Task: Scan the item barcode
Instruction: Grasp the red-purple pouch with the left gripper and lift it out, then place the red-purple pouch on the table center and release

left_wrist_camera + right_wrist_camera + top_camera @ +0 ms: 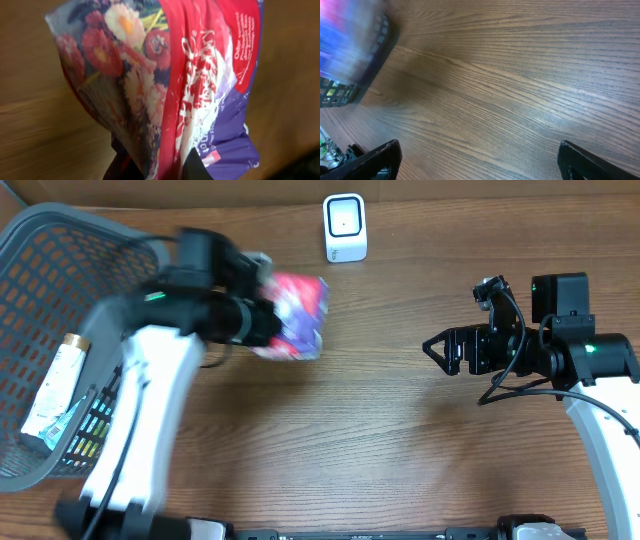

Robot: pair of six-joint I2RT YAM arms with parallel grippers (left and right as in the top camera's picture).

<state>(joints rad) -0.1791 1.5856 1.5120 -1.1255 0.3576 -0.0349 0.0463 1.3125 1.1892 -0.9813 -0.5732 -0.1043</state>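
Leftward, basket (pixel 38 228) holding tube (pixel 58 385), left hand (pixel 268 330) clamped on packet (pixel 302 315), right hand (pixel 440 348) apart.

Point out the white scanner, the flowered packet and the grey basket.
white scanner (pixel 345 226), overhead view, its front face.
flowered packet (pixel 197 95), left wrist view, red printed panel.
grey basket (pixel 42 280), overhead view, its mesh wall.

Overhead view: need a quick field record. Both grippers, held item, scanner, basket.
left gripper: shut on flower-print packet, held off the table; arm blurred
packet look: red and purple with flower photo; no barcode visible in any view
barcode scanner: white, upright near the far table edge, apart from the packet
right gripper: open, empty, over bare wood
basket: grey mesh, far left; holds a white tube with a gold cap, plus another colourful pack
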